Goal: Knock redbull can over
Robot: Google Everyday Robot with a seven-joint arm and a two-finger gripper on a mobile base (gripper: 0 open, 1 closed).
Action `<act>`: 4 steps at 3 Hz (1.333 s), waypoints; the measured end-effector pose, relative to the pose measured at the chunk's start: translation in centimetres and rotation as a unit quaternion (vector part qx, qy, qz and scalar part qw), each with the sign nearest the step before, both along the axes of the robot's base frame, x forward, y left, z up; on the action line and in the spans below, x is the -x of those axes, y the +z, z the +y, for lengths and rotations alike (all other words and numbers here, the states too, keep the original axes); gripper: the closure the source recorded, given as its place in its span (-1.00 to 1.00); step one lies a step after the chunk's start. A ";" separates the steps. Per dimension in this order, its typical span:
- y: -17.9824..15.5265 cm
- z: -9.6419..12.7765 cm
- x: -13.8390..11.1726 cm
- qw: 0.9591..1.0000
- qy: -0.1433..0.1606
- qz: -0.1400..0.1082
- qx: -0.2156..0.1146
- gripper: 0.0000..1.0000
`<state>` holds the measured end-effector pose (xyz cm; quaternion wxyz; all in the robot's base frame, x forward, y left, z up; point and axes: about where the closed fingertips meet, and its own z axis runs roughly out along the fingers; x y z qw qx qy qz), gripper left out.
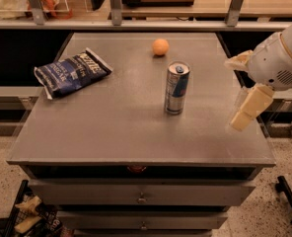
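Observation:
The redbull can (177, 88) stands upright near the middle of the grey table (111, 127). It is slim, silver and blue, with a silver top and blue tab. My gripper (234, 93) hangs at the right side of the table, to the right of the can and about a can's height away from it. Its two cream fingers are spread apart, one finger (247, 110) pointing down-left and the other higher up. It holds nothing and does not touch the can.
A blue crinkled chip bag (71, 72) lies at the table's left. A small orange ball (160, 47) sits behind the can. A shelf rail with metal posts (115, 6) runs along the back. Drawers (141, 196) are below the table front.

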<state>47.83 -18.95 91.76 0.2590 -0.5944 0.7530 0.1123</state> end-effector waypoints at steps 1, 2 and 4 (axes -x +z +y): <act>-0.4 0.5 -0.8 1.000 0.010 -0.011 -0.017 -1.00; -1.1 1.7 -2.6 0.998 0.034 -0.026 -0.045 -1.00; -3.6 4.8 -5.6 0.989 0.077 -0.025 -0.126 -1.00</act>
